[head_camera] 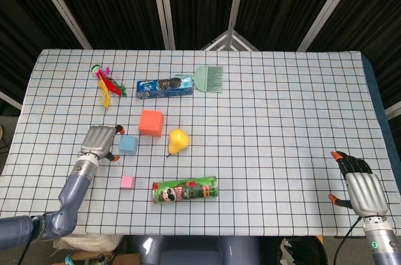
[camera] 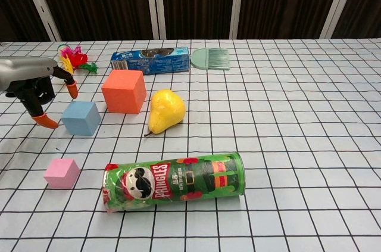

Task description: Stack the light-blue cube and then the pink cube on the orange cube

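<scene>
Light-blue cube sits on the cloth at left-centre of the chest view, just below-left of the orange cube, the two near but apart. Pink cube lies lower left, well apart, beside the end of the crisp can. Nothing stacked yet. Step in hand, as judged: the reach for the first cube. Left hand hovers just left of the light-blue cube, fingers spread and holding nothing, orange fingertips pointing at its left face; contact cannot be told. Next move calls for closing on opposite faces, lifting clear, then setting down square on the orange top. Pear crowds the right side. Right hand rests at lower right, fingers apart, empty.
</scene>
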Motion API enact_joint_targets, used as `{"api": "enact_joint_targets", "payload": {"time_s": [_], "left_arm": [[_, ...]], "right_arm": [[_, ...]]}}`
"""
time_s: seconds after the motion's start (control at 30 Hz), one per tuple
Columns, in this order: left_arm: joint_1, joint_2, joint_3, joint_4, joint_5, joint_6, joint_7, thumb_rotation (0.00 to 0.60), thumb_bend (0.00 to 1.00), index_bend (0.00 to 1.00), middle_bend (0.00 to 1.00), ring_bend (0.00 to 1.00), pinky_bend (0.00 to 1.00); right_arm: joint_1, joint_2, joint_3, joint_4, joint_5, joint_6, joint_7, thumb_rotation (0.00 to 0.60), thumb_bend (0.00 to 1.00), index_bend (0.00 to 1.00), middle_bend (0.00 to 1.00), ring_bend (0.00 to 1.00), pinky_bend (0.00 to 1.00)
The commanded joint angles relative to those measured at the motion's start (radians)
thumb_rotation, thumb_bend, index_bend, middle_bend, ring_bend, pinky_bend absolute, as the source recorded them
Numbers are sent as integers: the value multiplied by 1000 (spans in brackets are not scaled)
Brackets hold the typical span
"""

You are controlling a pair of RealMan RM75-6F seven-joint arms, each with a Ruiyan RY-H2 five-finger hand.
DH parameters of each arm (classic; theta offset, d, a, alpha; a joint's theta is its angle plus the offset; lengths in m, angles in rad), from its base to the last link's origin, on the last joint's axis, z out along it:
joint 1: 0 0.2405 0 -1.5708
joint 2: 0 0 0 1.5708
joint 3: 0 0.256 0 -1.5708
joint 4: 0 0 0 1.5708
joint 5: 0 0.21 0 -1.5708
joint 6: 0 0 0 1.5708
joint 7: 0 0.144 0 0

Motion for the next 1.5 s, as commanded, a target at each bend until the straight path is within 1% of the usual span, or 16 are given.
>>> {"api": "enact_joint_targets", "payload": {"time_s": [0.03,0.67,1.1,1.5], "left_arm": [[-8,-8,1,8,-9,0,5,600,222,315,852,786,850],[-59,-68,14,54,-56,-8,42,600,230,312,852,785,850],[-72,-76,19,65,-75,-3,47,600,234,340,852,785,850],[-82,-78,23,69,-88,-3,50,600,297,345,851,785,850]], "right_arm": [[0,1,0,0,0,0,2,600,173,114,135,153,163],[3,4,0,1,12,-9,8,600,174,114,136,153,163],[3,5,-2,1,10,-9,12,600,174,113,135,153,163],[6,5,-4,-1,14,-18,13,600,174,113,136,153,163]]}}
